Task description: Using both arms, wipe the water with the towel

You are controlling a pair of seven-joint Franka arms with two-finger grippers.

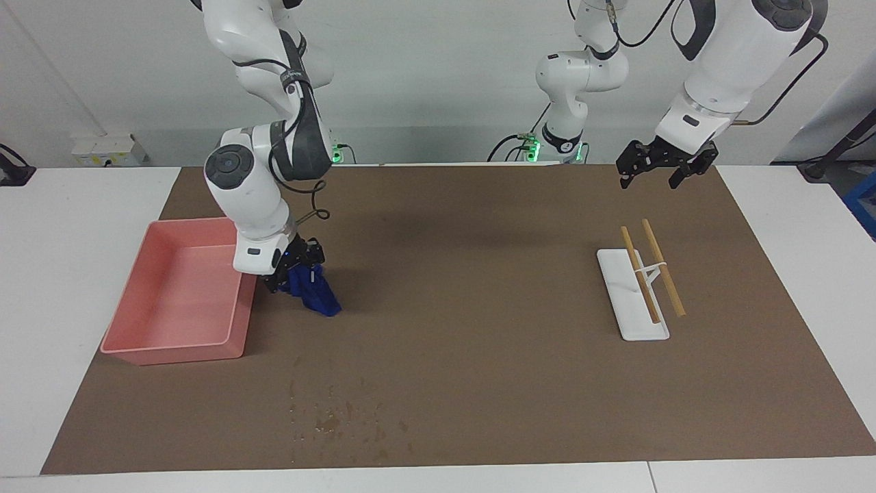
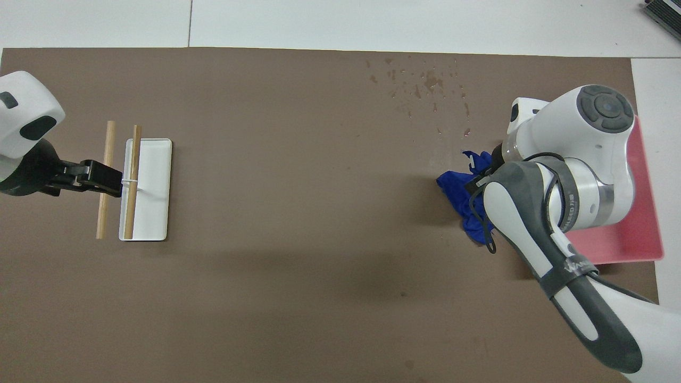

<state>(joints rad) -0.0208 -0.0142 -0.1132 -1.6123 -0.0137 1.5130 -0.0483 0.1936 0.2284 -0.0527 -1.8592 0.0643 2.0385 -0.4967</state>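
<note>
Facing view: right tool (image 1: 293, 270) grips the towel (image 1: 313, 293) aloft beside the pink tray (image 1: 179, 346) — left tool (image 1: 658, 171) waits, spread open.

Even, bright, diffuse light is coming from above in both views. Shadows are lying soft-edged on the mat (image 1: 479, 329): a faint one is sitting under the towel (image 1: 313, 291) at centre left of the facing view, a broad blurry one is stretching across the lower middle of the overhead view. Water (image 2: 425, 85) is glinting slightly at upper right there. White table (image 1: 68, 274) is reading near overexposed. Focus is holding sharp edge to edge, no motion blur. Slight barrel bending is showing at frame edges.
</note>
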